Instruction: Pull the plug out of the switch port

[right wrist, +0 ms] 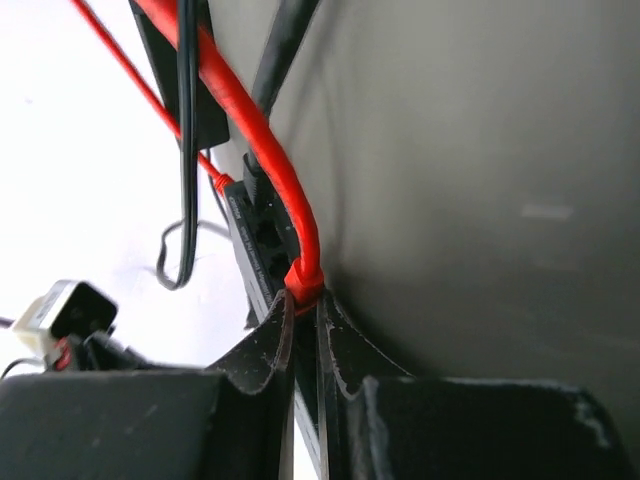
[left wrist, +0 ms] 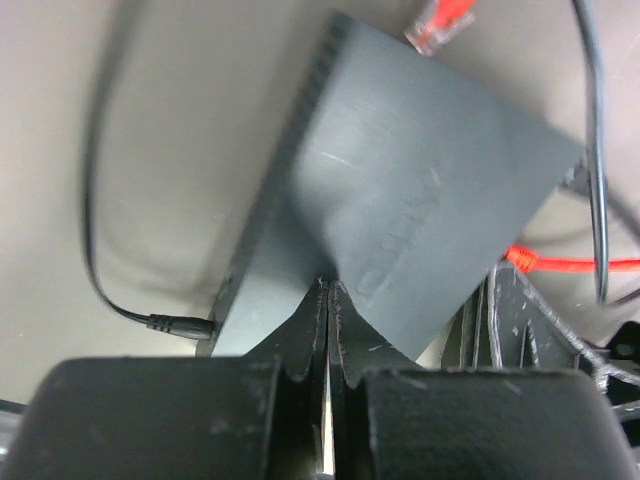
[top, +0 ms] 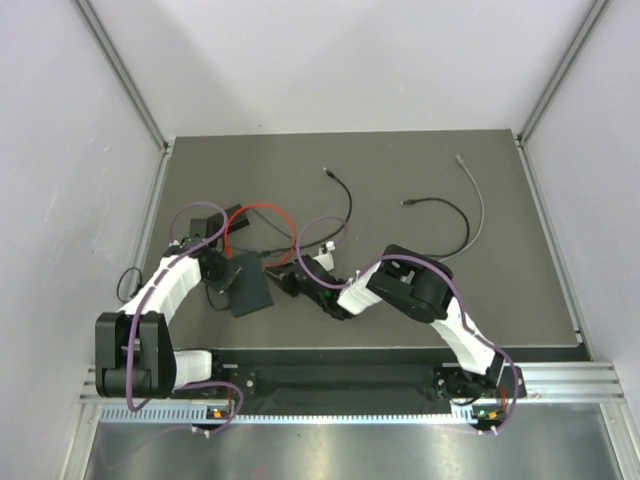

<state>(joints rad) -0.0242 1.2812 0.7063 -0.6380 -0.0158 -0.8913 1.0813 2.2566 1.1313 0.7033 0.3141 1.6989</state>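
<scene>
Dark table (top: 500, 200): left gripper (left wrist: 327, 292) pressed together atop switch (left wrist: 420, 170), embossed lettering (left wrist: 400, 245) unreadable; right gripper (right wrist: 305, 302) pinches red plug (right wrist: 303, 275).

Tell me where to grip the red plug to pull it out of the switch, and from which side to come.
Grip the red plug on its short boot, right at the port edge of the switch, not on the curving red cable. Come from the port side, in line with the socket, fingers flanking the narrow boot. The right pincer looks shut there.
</scene>
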